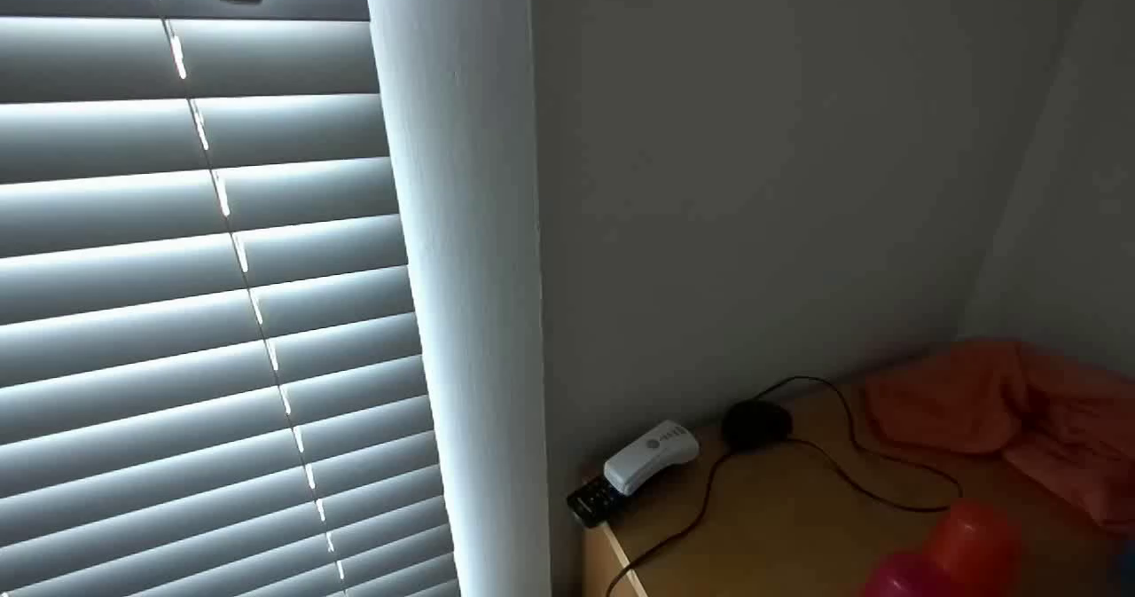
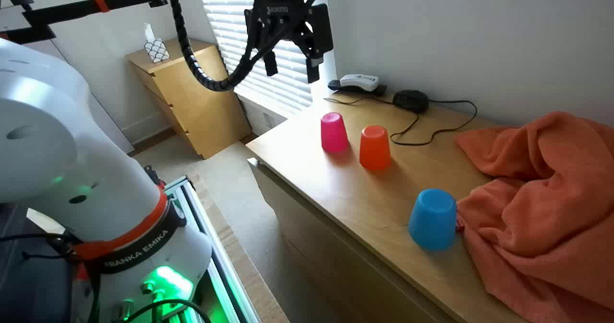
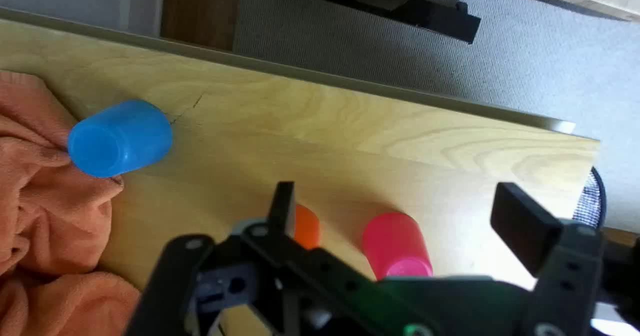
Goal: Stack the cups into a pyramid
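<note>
Three cups stand upside down on the wooden dresser top. The pink cup and the orange cup stand close together, a small gap apart. The blue cup stands farther off, beside the cloth. My gripper is open and empty, well above the dresser top. In the wrist view the pink cup lies between the open fingers, far below them. The left finger partly hides the orange cup there. The blue cup is at the left of that view. An exterior view cuts off the pink cup.
A crumpled orange cloth lies against the blue cup. A black device with a looping cable and a white handset lie by the wall. The dresser's front edge drops to the floor. Window blinds hang beyond the dresser's end.
</note>
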Controlling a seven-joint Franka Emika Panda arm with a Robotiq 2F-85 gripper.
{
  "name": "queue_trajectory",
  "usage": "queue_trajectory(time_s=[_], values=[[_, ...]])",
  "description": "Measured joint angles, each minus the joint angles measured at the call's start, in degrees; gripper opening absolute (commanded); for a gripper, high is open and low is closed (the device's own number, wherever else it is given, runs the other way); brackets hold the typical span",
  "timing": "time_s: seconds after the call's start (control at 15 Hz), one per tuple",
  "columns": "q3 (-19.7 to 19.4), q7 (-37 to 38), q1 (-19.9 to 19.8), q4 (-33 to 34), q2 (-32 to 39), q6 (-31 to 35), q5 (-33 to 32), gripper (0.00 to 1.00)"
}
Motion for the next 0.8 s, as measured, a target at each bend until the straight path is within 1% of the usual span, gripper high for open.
queue_trajectory(time_s=[0.47, 0.67, 0.8], values=[[-0.01, 0.37, -0.01, 0.07, 0.11, 0.00, 0.07, 1.00], [-0.26, 5.64, -0.89, 1.44, 2.66, 0.86, 1.92, 1.00], [-0.59, 9.49, -1.67, 2.74, 6.66, 4.55, 3.97, 1.00]])
